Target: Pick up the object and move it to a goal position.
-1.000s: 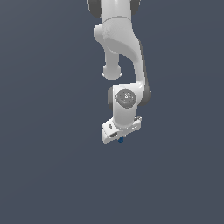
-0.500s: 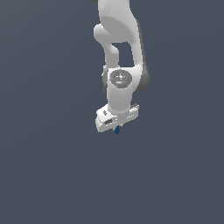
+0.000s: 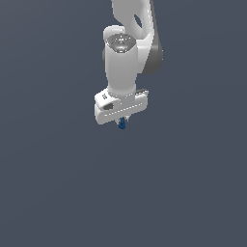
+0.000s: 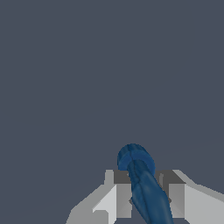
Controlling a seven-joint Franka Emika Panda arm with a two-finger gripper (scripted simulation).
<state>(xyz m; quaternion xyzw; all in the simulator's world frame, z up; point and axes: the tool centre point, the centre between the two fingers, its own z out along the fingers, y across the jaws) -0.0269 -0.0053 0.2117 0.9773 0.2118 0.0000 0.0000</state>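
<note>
The object [image 3: 122,124] is a tiny dark blue lump that sticks out just below my white gripper [image 3: 121,121] in the exterior view. In the wrist view the object [image 4: 142,183] looks like a dark blue rounded rod with a round end, clamped between my two grey fingers [image 4: 120,194]. My gripper [image 4: 144,192] is shut on it and holds it in the air above the plain dark grey ground. The fingertips are mostly hidden under the white hand in the exterior view.
The white arm [image 3: 128,53] reaches down from the top of the exterior view. Around it there is only the uniform dark grey ground [image 3: 58,193]; no goal marker shows.
The arm has risen with the blue object in the gripper, and the wrist has turned so the hand sits higher in the exterior view.
</note>
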